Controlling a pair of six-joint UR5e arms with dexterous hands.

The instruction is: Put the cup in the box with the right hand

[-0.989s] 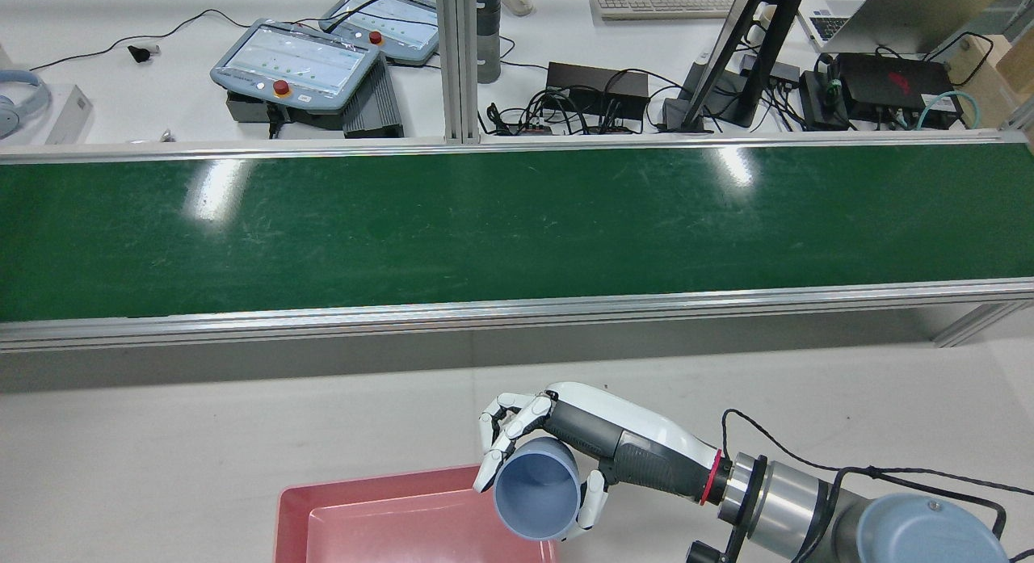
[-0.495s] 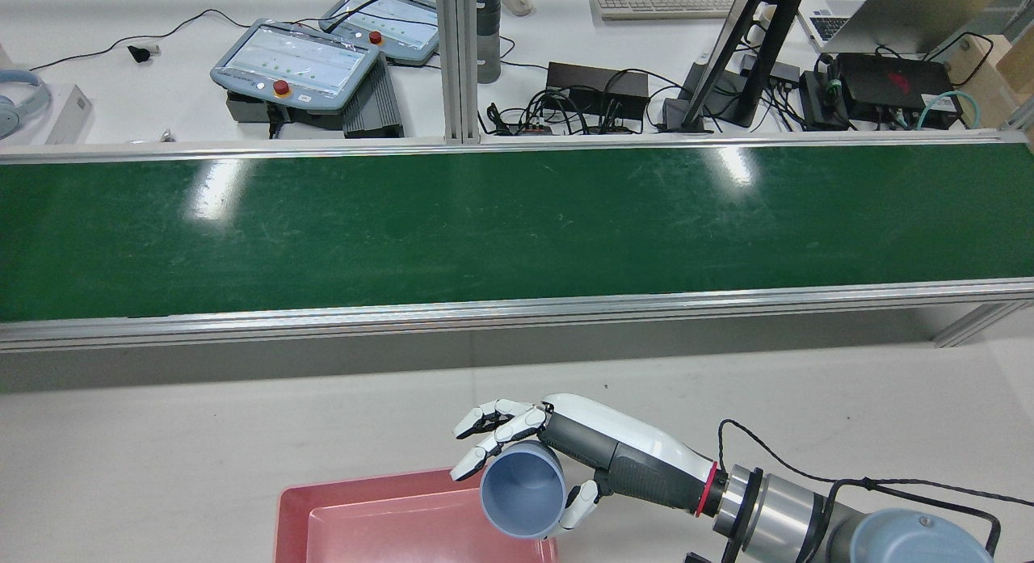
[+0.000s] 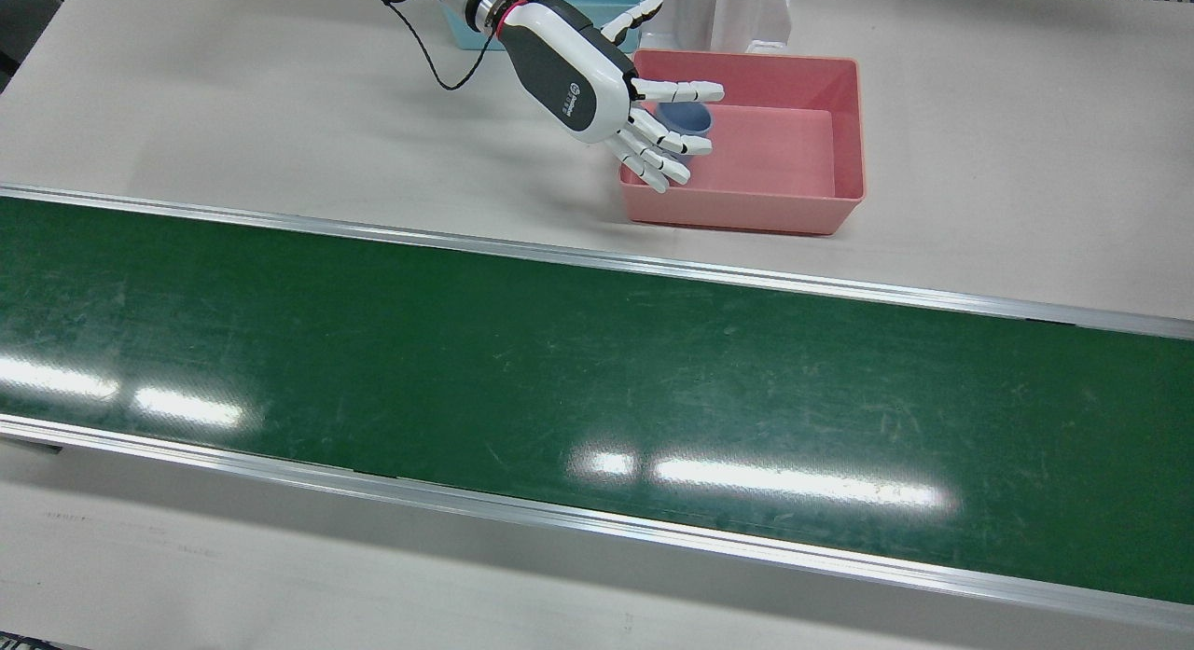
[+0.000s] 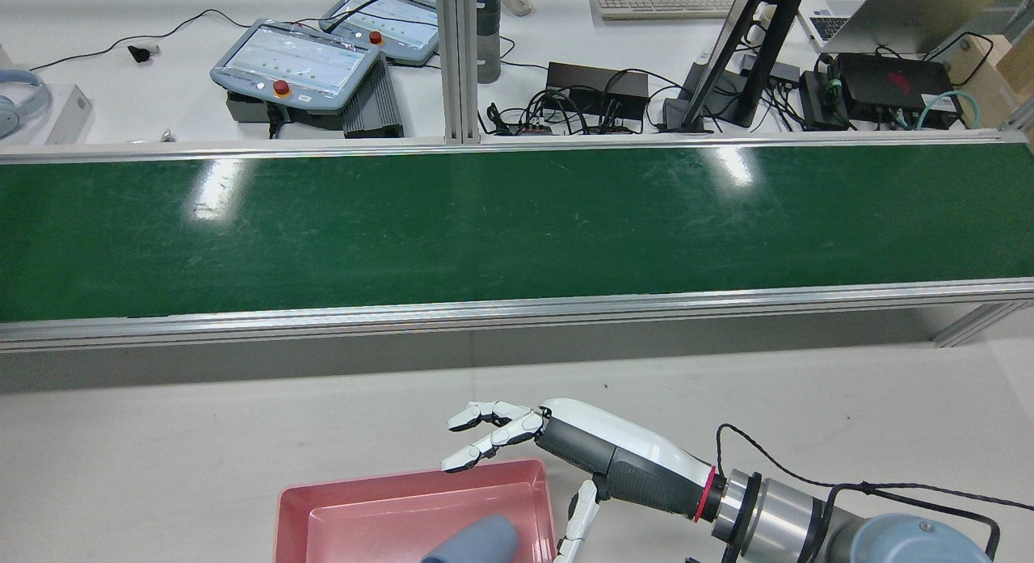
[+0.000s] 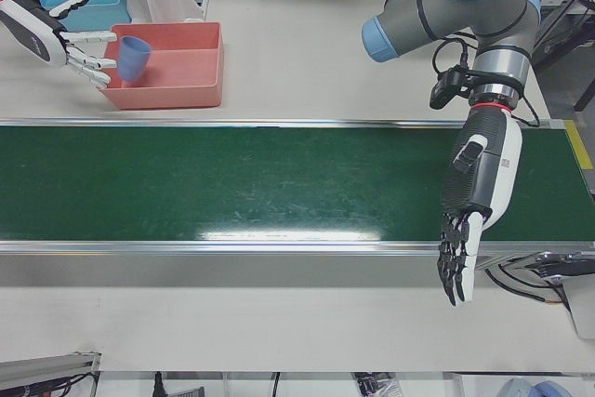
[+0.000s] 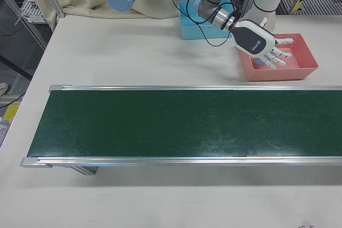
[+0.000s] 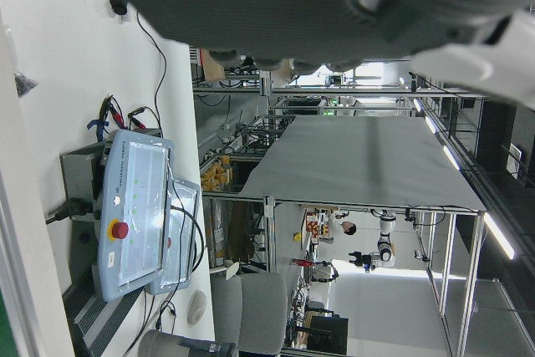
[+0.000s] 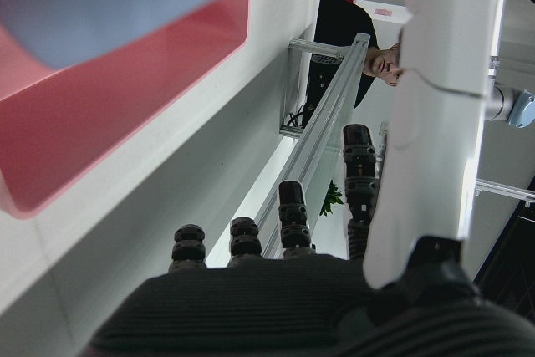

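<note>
The right robot hand (image 3: 616, 100), fingers spread and empty, hovers over the pink box (image 3: 844, 128) holding the blue cup (image 5: 135, 58).

glossy scuffed green belt (image 3: 597, 370) in brushed metal rails (image 3: 597, 258); smooth pink plastic box (image 3: 746, 202).

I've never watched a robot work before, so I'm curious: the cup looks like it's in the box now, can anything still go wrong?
Possibly. The cup sits close to the box wall nearest the right hand, whose open fingers reach over the rim; pulling back carelessly might catch the box. In the rear view the cup looks tipped, so it may roll.
</note>
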